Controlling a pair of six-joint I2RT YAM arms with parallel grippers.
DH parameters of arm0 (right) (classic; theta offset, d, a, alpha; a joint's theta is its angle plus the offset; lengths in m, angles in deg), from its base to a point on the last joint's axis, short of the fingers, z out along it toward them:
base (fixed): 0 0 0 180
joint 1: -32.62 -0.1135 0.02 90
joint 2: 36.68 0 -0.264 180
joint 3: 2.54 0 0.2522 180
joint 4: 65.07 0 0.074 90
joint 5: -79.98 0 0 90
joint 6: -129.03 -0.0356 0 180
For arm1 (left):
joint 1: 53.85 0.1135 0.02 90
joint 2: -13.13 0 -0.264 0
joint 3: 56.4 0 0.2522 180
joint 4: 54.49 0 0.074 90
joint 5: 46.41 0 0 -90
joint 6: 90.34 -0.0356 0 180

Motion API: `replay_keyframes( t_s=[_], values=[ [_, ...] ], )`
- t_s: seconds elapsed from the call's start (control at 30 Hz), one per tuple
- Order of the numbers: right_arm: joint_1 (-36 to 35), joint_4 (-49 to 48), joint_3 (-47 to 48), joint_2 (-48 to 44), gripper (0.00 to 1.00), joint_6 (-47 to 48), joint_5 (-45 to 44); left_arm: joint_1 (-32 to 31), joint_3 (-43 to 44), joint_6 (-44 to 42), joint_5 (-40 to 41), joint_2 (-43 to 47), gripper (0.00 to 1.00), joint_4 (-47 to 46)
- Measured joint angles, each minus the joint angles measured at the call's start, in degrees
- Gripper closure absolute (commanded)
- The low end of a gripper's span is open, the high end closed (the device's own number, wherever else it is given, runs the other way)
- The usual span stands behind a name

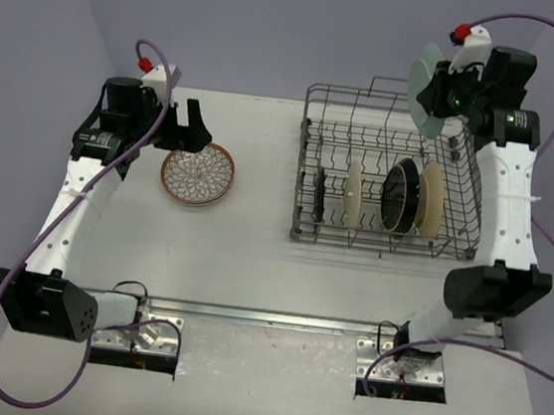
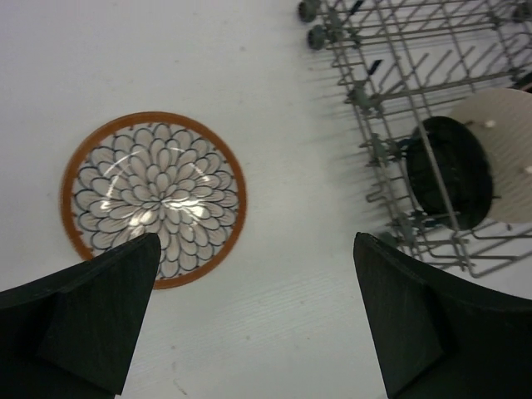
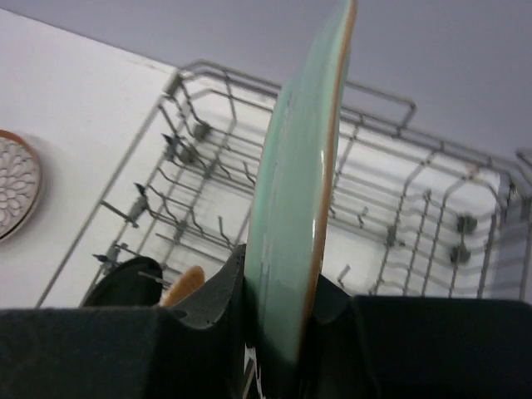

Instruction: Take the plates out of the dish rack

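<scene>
My right gripper [image 1: 438,96] is shut on the pale green plate [image 3: 303,191], holding it on edge above the back right of the grey wire dish rack [image 1: 309,171]; the plate also shows in the top view [image 1: 423,84]. In the rack stand a small black plate [image 1: 319,194], a cream plate [image 1: 353,193], a black plate [image 1: 400,193] and a cream plate [image 1: 431,199]. The brown-rimmed petal-pattern plate [image 1: 198,172] lies flat on the table, also in the left wrist view [image 2: 154,198]. My left gripper [image 1: 188,129] is open and empty well above its back edge.
The rack [image 2: 391,108] stands in the back right part of the table [image 1: 252,255]. Purple cables loop beside both arms. Metal mounting plates [image 1: 274,317] run along the near edge. Grey walls stand close behind and at both sides.
</scene>
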Motion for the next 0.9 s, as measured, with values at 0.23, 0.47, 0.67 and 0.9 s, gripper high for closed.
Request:
replay_keyframes(
  t_s=[0.23, 0.47, 0.67, 0.9],
  values=[
    [-18.45, -11.35, -21.51, -19.27, 1.0, 18.11, 2.95, 0.55, 4.44, 0.91, -14.59, -0.05, 0.02, 3.78],
    [-44.47, -25.22, -47.94, -31.73, 1.0, 48.03, -2.16, 9.6, 5.0, 3.68, -35.53, -1.3, 0.1, 5.66],
    [-51.91, -42.33, -70.76, -35.56, 1.0, 74.85, -6.77, 10.27, 4.96, 1.58, -41.67, -2.49, 0.14, 9.34],
    [-55.39, -57.03, -78.79, -33.39, 1.0, 88.67, -6.25, 5.7, 4.07, -7.86, -36.13, -2.25, 0.2, 16.62]
  ],
)
